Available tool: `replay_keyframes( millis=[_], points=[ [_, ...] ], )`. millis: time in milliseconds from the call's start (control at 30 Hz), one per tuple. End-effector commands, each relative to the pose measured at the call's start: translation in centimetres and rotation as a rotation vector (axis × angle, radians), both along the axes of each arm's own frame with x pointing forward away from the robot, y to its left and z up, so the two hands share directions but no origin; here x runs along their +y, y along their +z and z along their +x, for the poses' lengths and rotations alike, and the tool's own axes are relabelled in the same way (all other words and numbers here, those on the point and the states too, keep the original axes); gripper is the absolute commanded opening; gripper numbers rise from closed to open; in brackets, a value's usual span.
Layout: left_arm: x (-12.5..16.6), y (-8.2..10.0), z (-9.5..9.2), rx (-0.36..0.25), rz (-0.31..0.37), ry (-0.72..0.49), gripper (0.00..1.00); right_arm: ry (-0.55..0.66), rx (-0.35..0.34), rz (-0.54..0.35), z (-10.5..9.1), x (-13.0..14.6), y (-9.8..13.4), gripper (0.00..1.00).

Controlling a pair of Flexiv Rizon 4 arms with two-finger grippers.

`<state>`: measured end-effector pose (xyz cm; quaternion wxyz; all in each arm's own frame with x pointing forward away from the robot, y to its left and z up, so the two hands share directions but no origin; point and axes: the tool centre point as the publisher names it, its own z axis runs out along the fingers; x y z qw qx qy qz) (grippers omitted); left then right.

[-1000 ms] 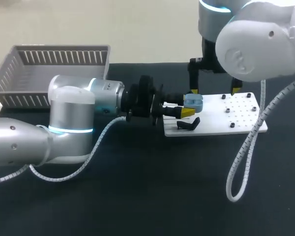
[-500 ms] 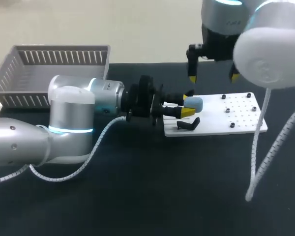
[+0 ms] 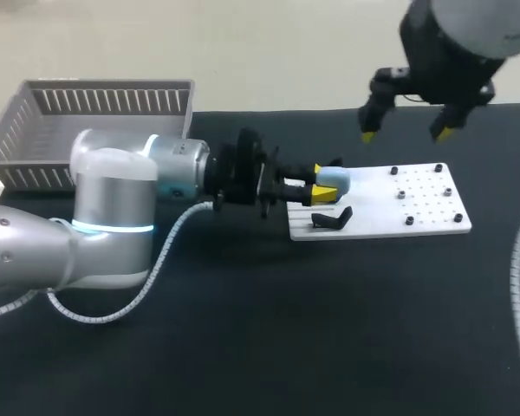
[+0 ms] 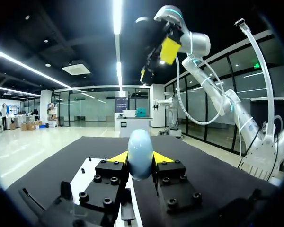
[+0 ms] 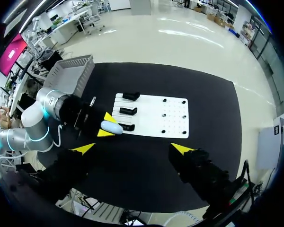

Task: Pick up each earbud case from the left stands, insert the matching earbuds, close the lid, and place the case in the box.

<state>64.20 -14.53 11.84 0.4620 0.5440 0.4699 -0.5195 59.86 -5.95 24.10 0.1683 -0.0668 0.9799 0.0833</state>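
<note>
While the left gripper [image 3: 322, 185] clamps the pale blue earbud case [image 3: 335, 179] from both sides over the white board's [image 3: 425, 212] left edge, the right gripper [image 3: 407, 134] hangs raised above the board, fingers spread wide.

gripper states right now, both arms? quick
Left gripper: shut on the light blue earbud case.
Right gripper: open, holding nothing.
</note>
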Motion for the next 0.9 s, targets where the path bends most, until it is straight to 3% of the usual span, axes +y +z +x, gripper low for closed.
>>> replay_keyframes(
  millis=[33,267,433,667,800,867,900],
  points=[
    [2.9,2.5,-3.3,-0.014,0.047,0.223,0.00,-0.003,-0.116,0.058,-0.8,-0.7,-0.2,1.00],
    [8.4,6.2,-2.9,-0.109,0.108,0.438,0.00,-0.003,-0.116,0.058,-0.8,-0.7,-0.2,1.00],
    [12.3,7.8,-2.1,-0.162,0.159,0.557,0.00,-0.003,-0.116,0.058,-0.8,-0.7,-0.2,1.00],
    [18.2,8.8,0.8,-0.204,0.207,0.703,0.00,-0.003,-0.116,0.058,-0.8,-0.7,-0.2,1.00],
    [23.0,8.5,3.3,-0.193,0.205,0.783,0.00,-0.003,-0.116,0.058,-0.8,-0.7,-0.2,1.00],
    [24.4,8.7,4.1,-0.211,0.255,0.821,0.00,-0.003,-0.116,0.058,-0.8,-0.7,-0.2,1.00],
    [25.2,8.7,4.5,-0.206,0.243,0.840,0.00,-0.003,-0.116,0.058,-0.8,-0.7,-0.2,1.00]
  ],
)
